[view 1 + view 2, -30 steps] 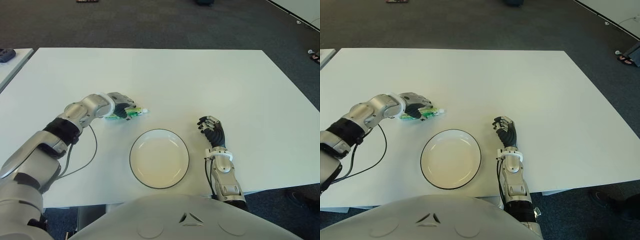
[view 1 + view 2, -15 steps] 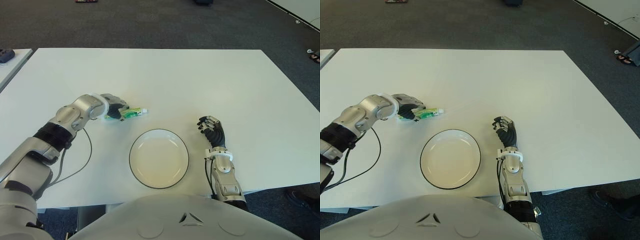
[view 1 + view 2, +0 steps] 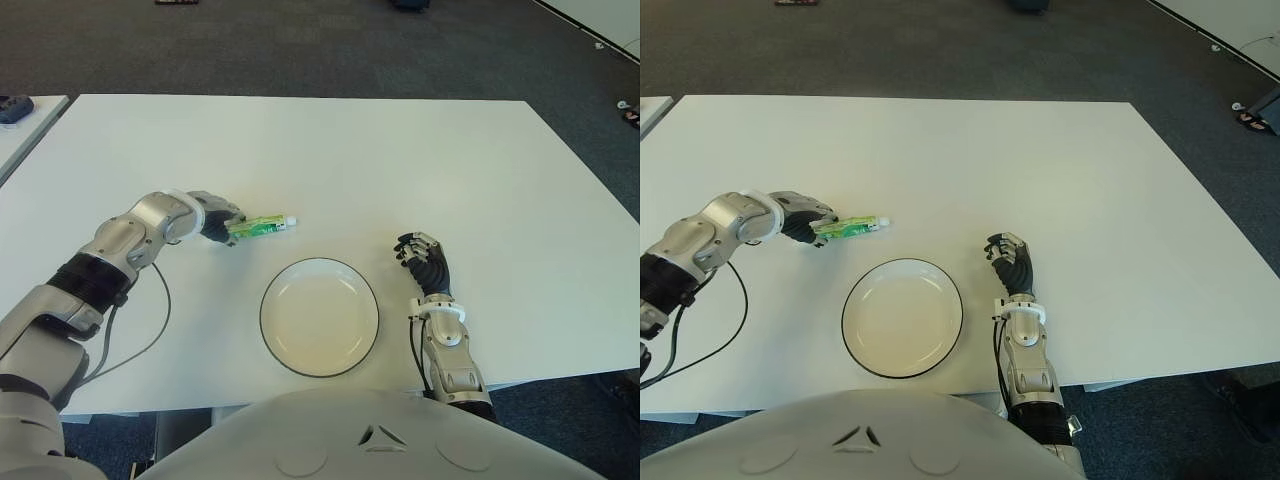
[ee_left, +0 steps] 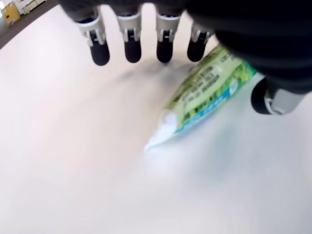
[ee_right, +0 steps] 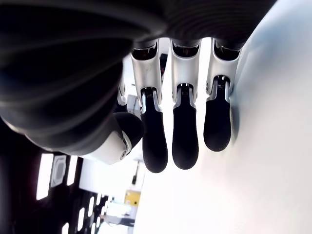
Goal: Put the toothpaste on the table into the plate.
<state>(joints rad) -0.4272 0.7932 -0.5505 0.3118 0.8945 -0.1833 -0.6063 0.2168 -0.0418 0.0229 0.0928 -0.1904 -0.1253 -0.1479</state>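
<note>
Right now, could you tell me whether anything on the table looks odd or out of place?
Nothing stands out. The toothpaste tube lies flat and intact on the table, at the open left hand, beside the empty plate. The right hand shows right of the plate.

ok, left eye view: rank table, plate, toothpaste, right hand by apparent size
1. table
2. plate
3. right hand
4. toothpaste; the left hand covers the toothpaste's tail.

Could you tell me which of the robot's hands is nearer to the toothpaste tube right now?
The left hand is nearer, at the toothpaste tube's flat end; the right hand shows far off, beyond the plate.
</note>
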